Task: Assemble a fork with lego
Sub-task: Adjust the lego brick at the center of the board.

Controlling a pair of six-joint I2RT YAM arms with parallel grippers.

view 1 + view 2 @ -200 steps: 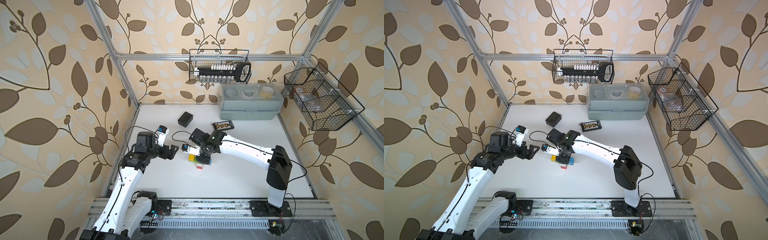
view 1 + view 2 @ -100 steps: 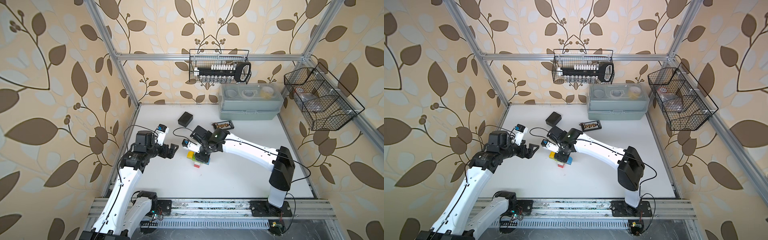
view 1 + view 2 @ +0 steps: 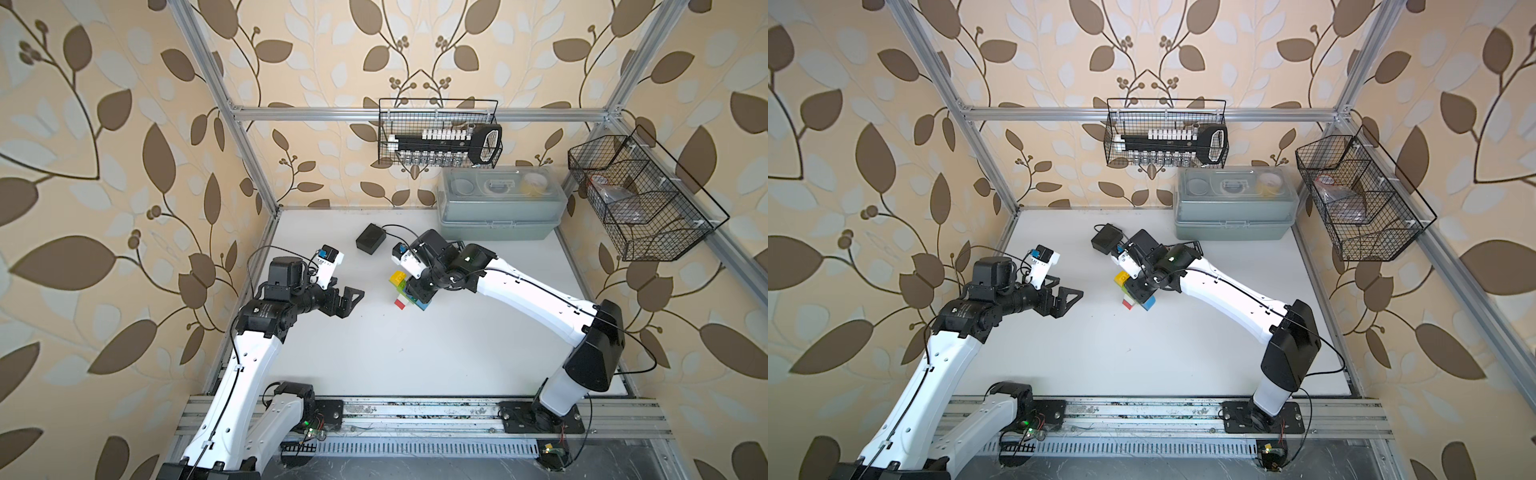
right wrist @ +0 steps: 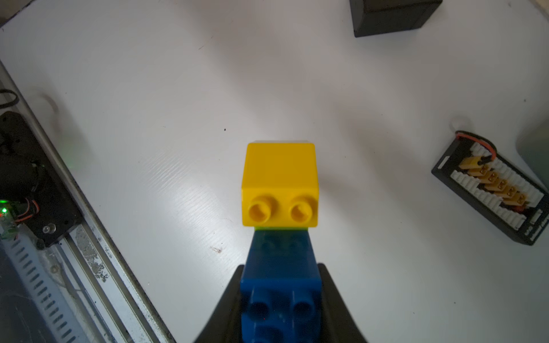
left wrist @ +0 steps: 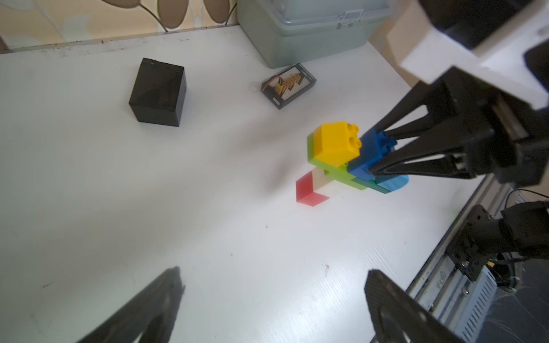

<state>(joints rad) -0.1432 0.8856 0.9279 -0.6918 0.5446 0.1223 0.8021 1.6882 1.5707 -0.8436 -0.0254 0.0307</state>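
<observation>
The fork [image 3: 398,280] is seen just below the middle of the frame in both top views, over the white table [image 3: 374,357]. It is held tilted. Its yellow brick [image 5: 335,145], blue brick [image 5: 364,154] and light-blue brick [image 5: 392,183] are seated side by side on the green crossbar [image 5: 332,172]. The red-and-white stem [image 5: 310,190] points down toward the tabletop. The red end is held clear of the surface.

The blue brick is clamped between the two black fingers of the right gripper [image 5: 375,161], which are drawn in tight against its sides. In the right wrist view the same brick is seen pinched between the fingers [image 4: 329,285], with the yellow brick beyond it.

The left gripper [image 3: 353,303] is found left of the fork, apart from it, at mid-height of the frame. Its fingers are spread wide and nothing is held between them.

A black box [image 3: 371,239] is placed on the table above the fork in the frame, close to the right wrist. A small black tray [image 5: 288,86] of yellow-brown connectors lies near a grey-green lidded case [image 3: 498,216], which is set against the back wall, upper right of centre. Two wire baskets are hung on the walls, one [image 3: 440,133] above the case and one [image 3: 640,195] at the right.
</observation>
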